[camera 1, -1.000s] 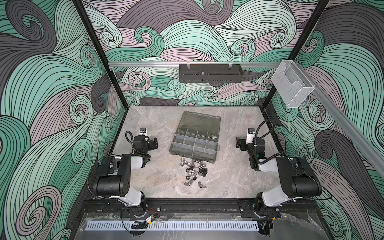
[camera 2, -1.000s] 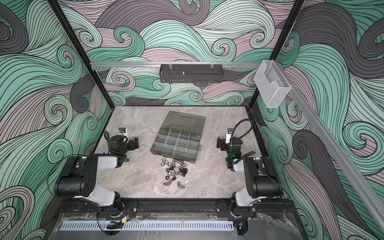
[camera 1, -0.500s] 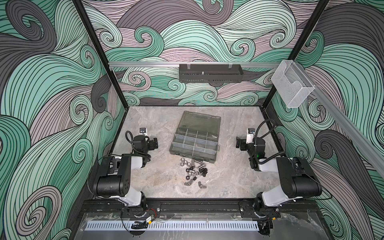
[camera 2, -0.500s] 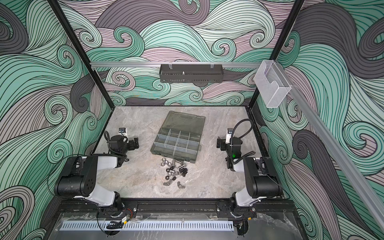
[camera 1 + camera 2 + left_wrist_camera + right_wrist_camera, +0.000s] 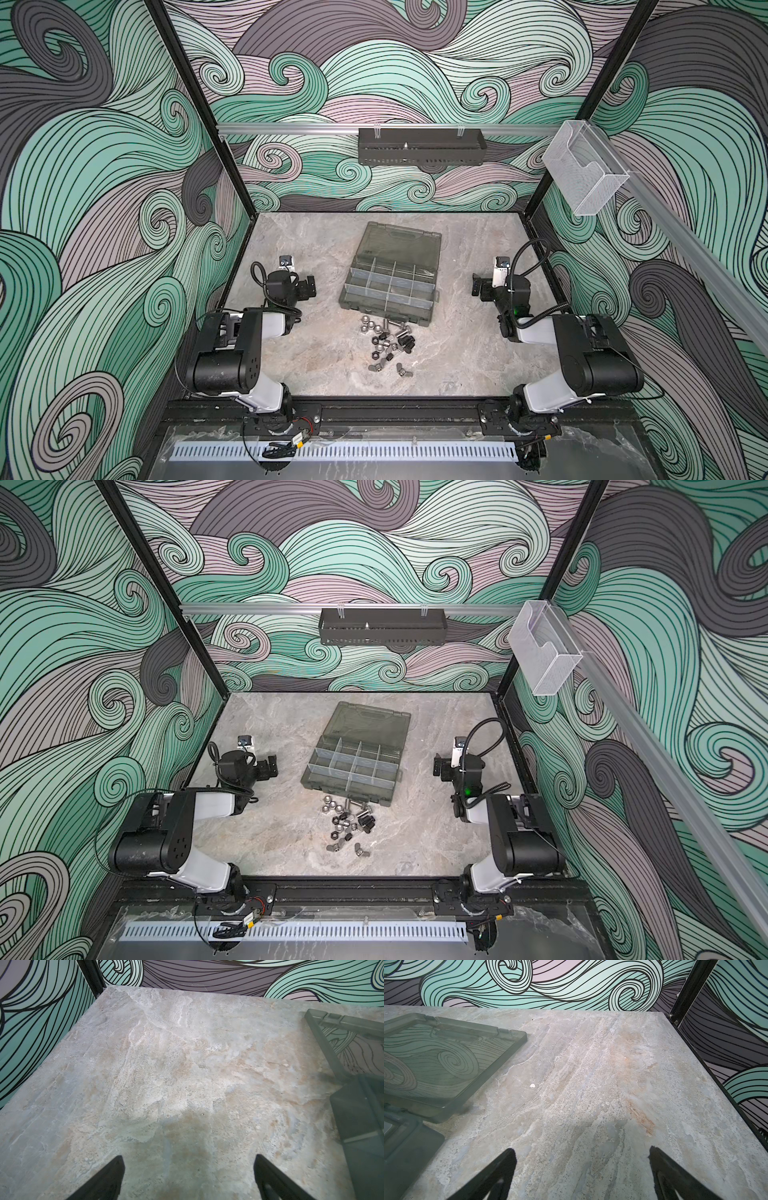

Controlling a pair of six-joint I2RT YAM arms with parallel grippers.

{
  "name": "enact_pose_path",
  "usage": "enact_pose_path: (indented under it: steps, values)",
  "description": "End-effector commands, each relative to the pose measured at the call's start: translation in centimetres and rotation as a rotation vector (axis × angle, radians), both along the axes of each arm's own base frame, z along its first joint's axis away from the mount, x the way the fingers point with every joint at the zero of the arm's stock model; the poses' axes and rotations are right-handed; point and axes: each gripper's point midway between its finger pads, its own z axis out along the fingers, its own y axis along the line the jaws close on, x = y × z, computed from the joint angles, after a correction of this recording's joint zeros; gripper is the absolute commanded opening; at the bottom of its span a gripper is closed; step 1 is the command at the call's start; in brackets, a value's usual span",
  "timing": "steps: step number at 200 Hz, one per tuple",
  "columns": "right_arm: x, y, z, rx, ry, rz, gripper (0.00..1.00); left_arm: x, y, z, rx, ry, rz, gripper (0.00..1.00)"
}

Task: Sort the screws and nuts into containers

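The containers (image 5: 386, 309) (image 5: 347, 788) are cells of a smoky grey organiser case lying open mid-table, its lid (image 5: 399, 245) flat behind it. No parts show in the cells. In front of the case, loose screws (image 5: 402, 332) (image 5: 362, 812) and nuts (image 5: 366, 321) (image 5: 327, 801) lie in a small pile, with winged nuts (image 5: 376, 368) nearest the front. My left gripper (image 5: 309, 286) (image 5: 188, 1159) hovers open and empty to the left of the case. To its right, my right gripper (image 5: 477, 286) (image 5: 582, 1152) is open and empty too. Both wrist views show bare table and a case edge (image 5: 320, 1043) (image 5: 446, 1053).
A black perforated tray (image 5: 419, 145) hangs on the back rail, and a white wire-mesh box (image 5: 586, 174) is mounted at the right rail. Patterned walls and black frame posts (image 5: 232, 174) close the table in on three sides.
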Motion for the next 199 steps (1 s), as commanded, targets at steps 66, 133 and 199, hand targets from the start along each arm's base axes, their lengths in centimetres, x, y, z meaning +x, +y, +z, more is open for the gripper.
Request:
enact_pose_path:
  steps: [66,133,199]
  values:
    - [0.5,0.0,0.9,0.013,-0.026,0.001,0.99,0.7,0.2,1.3,-0.001,-0.037,-0.004,0.99]
    - [0.4,0.0,1.0,0.010,-0.032,0.002,0.99,0.7,0.2,1.3,-0.001,-0.036,-0.004,0.99]
    - [-1.8,3.6,7.0,0.010,0.121,0.030,0.99,0.1,0.2,5.1,-0.011,0.014,0.013,0.99]
